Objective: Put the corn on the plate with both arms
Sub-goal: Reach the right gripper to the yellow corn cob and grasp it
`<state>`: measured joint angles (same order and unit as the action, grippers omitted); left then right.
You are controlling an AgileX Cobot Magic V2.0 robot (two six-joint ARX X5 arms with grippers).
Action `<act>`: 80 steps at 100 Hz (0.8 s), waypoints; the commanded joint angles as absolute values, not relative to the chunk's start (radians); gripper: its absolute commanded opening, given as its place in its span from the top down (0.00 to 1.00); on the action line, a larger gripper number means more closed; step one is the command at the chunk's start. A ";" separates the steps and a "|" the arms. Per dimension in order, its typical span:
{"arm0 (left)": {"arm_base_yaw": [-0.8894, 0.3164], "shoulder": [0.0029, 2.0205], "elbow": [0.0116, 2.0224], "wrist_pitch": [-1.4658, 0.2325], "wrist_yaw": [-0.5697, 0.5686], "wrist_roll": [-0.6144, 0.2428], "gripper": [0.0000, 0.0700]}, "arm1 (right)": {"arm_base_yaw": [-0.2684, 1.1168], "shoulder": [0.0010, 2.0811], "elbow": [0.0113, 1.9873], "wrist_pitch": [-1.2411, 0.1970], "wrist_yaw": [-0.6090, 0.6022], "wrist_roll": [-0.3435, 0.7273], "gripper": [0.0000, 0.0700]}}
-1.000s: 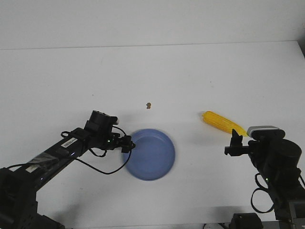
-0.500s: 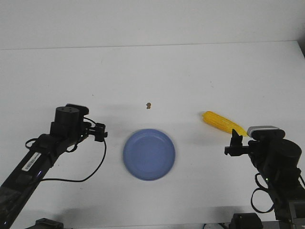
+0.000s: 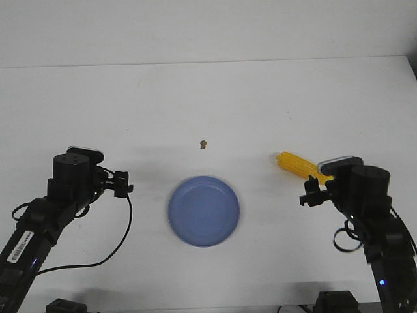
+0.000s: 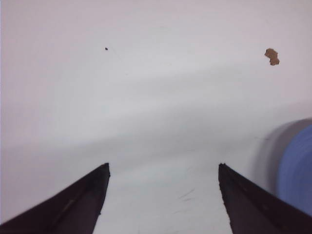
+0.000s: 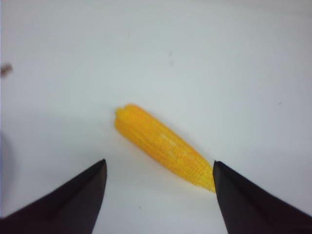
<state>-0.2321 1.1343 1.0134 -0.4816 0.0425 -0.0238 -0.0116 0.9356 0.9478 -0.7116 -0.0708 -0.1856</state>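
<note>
While the corn lies on the table to the right of the plate, well apart from it, we hold our right gripper spread wide just before the cob, probably so the fingers can straddle it. Our left gripper (also spread, holding nothing) waits left of the plate, well away from a brown speck.

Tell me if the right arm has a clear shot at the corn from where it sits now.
Probably yes. The right gripper is open, with the corn lying bare on the table just ahead of its fingers, and nothing between them. The plate sits off to the side, out of the way.
</note>
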 commanded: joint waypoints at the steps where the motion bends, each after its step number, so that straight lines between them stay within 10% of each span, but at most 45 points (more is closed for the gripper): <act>1: -0.236 1.143 1.024 -0.478 0.044 -0.030 0.34 | -0.001 1.007 0.982 -0.704 -0.050 -0.275 0.33; 80: -0.236 1.143 1.024 -0.477 0.053 -0.047 0.34 | 0.019 1.571 1.179 -0.681 -0.027 -0.419 0.31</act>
<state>-0.2321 1.1343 1.0134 -0.4809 0.0509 -0.0429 0.0189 1.5398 1.1557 -0.6937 -0.0196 -0.3950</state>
